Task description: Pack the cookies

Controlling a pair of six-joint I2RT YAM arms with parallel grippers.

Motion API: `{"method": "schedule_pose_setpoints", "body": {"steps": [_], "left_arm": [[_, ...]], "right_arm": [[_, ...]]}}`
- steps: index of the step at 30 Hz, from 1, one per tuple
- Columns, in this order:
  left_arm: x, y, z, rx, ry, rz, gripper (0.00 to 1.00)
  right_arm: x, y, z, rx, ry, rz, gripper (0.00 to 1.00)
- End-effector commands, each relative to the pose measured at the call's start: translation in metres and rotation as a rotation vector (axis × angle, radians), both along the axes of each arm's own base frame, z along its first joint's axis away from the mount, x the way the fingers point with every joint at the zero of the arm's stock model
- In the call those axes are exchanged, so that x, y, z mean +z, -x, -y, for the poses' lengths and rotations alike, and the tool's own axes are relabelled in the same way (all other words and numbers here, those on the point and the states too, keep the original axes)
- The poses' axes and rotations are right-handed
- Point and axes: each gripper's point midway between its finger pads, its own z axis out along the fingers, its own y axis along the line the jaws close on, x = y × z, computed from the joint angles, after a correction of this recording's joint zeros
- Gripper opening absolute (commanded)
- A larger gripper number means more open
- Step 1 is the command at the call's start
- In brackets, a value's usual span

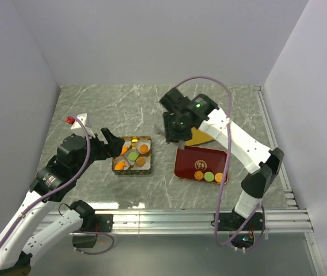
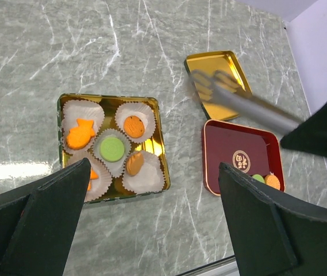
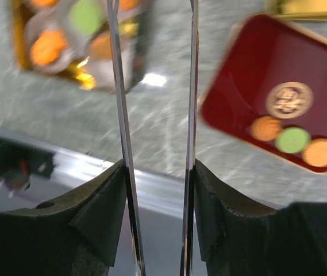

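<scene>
Marble table (image 1: 123,103), cookies (image 1: 208,176) lined sideways; left end effector (image 1: 114,144) spread, right end effector (image 3: 158,167) clamps tongs (image 3: 119,86).

The table (image 1: 94,109) is grey, white-veined. Beside the gold tin (image 2: 108,98), a dark red lid (image 2: 232,138) holds orange and green cookies (image 1: 208,176).

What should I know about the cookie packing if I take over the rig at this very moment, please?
Left tool: open, empty, beside the square gold tin.
Right tool: shut on thin metal tongs; their blurred tips look empty.
Done: at least five cookies sit in white paper cups in the tin, including a green round cookie.
Left: three round cookies on the red rectangular tray, one orange, one green, another orange; they probably go into the tin.
</scene>
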Motion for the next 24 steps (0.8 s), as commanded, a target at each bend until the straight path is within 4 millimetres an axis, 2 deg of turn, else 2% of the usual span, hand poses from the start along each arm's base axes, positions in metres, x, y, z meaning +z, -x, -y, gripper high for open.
{"method": "schedule_pose_setpoints", "body": {"steps": [1,3,8,11,12,14,15,20,22,23,24], "left_arm": [[0.019,-0.003,-0.004,0.015,0.002,0.053,0.99],[0.019,-0.002,-0.005,0.018,-0.002,0.05,0.99],[0.023,-0.001,-0.004,0.008,-0.006,0.044,1.0],[0.024,-0.002,-0.003,0.002,-0.007,0.043,0.99],[0.025,-0.002,-0.002,0.0,-0.006,0.042,0.99],[0.028,-0.004,0.001,-0.009,-0.007,0.045,0.99],[0.029,-0.005,0.001,-0.01,-0.008,0.045,0.99],[0.04,-0.009,0.005,-0.023,-0.013,0.053,0.99],[0.045,-0.008,0.005,-0.025,-0.01,0.06,0.99],[0.045,-0.008,0.005,-0.023,-0.012,0.056,0.99],[0.045,-0.007,0.004,-0.023,-0.012,0.056,0.99]], "right_arm": [[0.021,-0.027,0.053,-0.1,0.0,0.083,0.53],[0.022,-0.036,0.071,-0.123,0.025,0.102,0.53],[0.019,-0.065,0.135,-0.283,0.12,0.137,0.54],[0.009,-0.078,0.161,-0.352,0.136,0.129,0.54],[0.004,-0.084,0.18,-0.404,0.139,0.116,0.54],[-0.001,-0.095,0.197,-0.451,0.118,0.111,0.53],[-0.005,-0.1,0.212,-0.494,0.109,0.094,0.53],[-0.014,-0.124,0.253,-0.586,0.127,0.093,0.53],[-0.025,-0.133,0.274,-0.633,0.136,0.064,0.53],[-0.026,-0.137,0.28,-0.642,0.138,0.063,0.53],[-0.036,-0.142,0.285,-0.65,0.143,0.041,0.53]]}}
